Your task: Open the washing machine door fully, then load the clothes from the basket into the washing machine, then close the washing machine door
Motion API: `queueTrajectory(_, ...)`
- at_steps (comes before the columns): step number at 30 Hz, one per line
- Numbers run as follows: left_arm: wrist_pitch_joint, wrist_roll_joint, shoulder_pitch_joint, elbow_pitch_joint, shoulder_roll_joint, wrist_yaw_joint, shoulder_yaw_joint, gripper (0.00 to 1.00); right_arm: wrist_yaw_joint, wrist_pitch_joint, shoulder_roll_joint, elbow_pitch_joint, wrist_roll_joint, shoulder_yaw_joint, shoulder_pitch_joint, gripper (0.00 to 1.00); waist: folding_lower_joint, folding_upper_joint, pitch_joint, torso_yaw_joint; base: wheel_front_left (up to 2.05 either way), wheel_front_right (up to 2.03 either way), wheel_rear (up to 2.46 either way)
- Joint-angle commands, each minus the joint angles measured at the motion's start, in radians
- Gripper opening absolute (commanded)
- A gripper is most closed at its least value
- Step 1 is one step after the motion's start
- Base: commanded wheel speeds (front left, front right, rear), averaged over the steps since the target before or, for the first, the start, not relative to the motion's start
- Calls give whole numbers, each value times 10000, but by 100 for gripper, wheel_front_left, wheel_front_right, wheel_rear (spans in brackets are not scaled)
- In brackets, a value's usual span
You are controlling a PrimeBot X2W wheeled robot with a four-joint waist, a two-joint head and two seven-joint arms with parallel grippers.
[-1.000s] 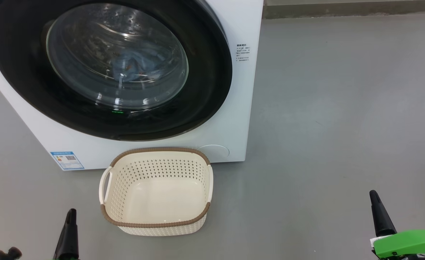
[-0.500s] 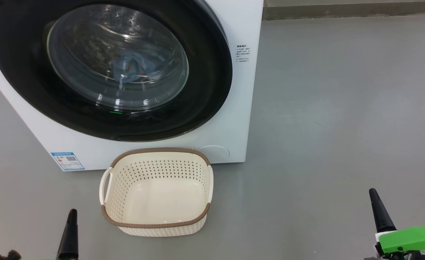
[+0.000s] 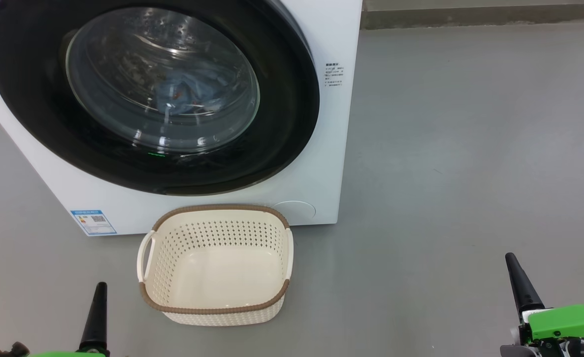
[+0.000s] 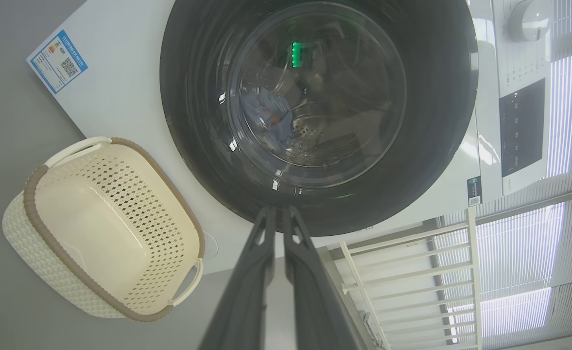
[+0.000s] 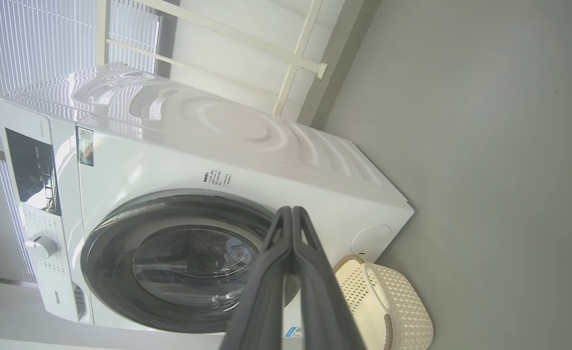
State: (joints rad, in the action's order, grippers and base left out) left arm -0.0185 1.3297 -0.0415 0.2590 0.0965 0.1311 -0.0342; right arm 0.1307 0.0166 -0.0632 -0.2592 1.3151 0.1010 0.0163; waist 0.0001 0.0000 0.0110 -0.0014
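Note:
The white washing machine [image 3: 329, 163] stands in front of me with its round black washing machine door [image 3: 284, 124] shut flat against its front. Through the glass window I see the light blue clothes [image 3: 187, 91] lying in the drum, also the clothes [image 4: 266, 119] in the left wrist view. On the floor just before the machine sits the cream basket [image 3: 212, 311], with nothing inside. My left gripper [image 3: 101, 288] is shut and holds nothing, low and left of the basket. My right gripper [image 3: 510, 259] is shut too, far off to the right over bare floor.
Grey floor [image 3: 460, 148] stretches open to the right of the machine. A white railing [image 4: 412, 272] and window blinds stand behind and beside the machine. The control panel and knob [image 5: 40, 245] are at the machine's top.
The head view has drifted slightly, so the machine sits a touch lower. The right gripper's tip has crept up a little. Door, clothes and basket have not moved.

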Motion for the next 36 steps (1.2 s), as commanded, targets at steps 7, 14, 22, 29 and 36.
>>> queueTrajectory(7,-266,798,-480,-168,-59,-3,-412,0,5,264,-32,210,863,-61,587,0,0,0,-20,4,0,0,0)
queueTrajectory(14,-474,1424,-538,-159,-179,-3,-527,0,4,475,8,190,1518,-13,689,0,0,0,-39,7,0,0,0)
queueTrajectory(22,-681,2047,-595,-150,-298,-3,-640,0,2,684,49,169,2171,35,791,0,0,0,-58,10,0,0,0)
queueTrajectory(29,-889,2670,-653,-141,-418,-4,-754,0,1,893,89,148,2823,83,893,0,0,0,-76,13,0,0,0)
queueTrajectory(36,-935,2801,-666,-139,-445,-4,-781,0,0,941,100,144,2960,97,915,0,0,0,-80,14,0,0,0)
